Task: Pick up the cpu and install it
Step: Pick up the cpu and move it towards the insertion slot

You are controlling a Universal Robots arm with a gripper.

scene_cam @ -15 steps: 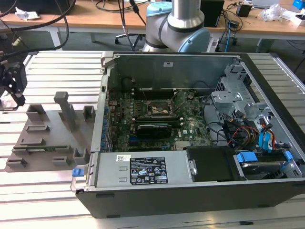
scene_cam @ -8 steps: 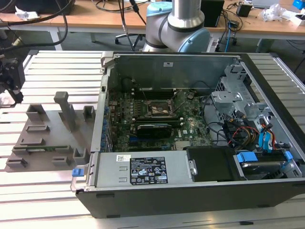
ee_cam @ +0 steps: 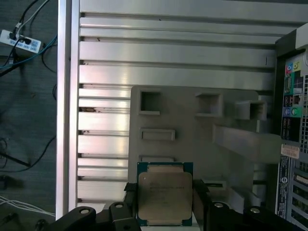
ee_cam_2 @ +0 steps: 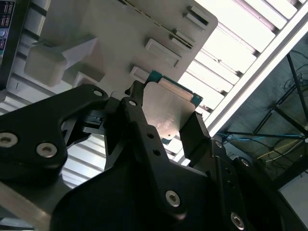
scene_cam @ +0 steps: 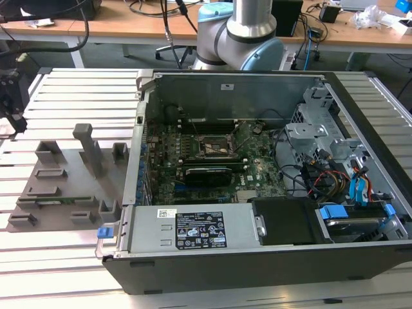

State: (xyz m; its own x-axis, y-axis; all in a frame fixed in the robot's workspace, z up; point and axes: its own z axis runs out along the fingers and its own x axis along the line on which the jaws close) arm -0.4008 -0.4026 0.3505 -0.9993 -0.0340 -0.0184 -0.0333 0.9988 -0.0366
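In the exterior view, an open computer case (scene_cam: 257, 212) lies on a slatted metal table (scene_cam: 77, 96). Its motherboard (scene_cam: 206, 167) is exposed, with a dark square socket frame (scene_cam: 215, 147) near its middle. A grey fixture plate (scene_cam: 64, 187) with raised blocks rests on the slats just beside the case, toward the exterior view's left. The arm (scene_cam: 241, 32) rises behind the case at the far edge. In the second wrist view, the gripper (ee_cam_2: 166, 114) is clamped on the cpu (ee_cam_2: 168, 103). One black finger (ee_cam_2: 137, 122) presses against one edge of the cpu and the other against the opposite edge. The cpu's pale metal top faces the camera, with a thin green rim showing along its far side and the fixture plate behind it. In the first wrist view, the cpu sits squarely between the two fingers, its silver top ringed by the green border. It is over the near part of the fixture plate, just before a shallow rectangular recess. It hangs clear of the plate. The case's rear panel stands at one side, and a power strip (ee_cam: 19, 42) lies on the dark floor beyond the table's rail.
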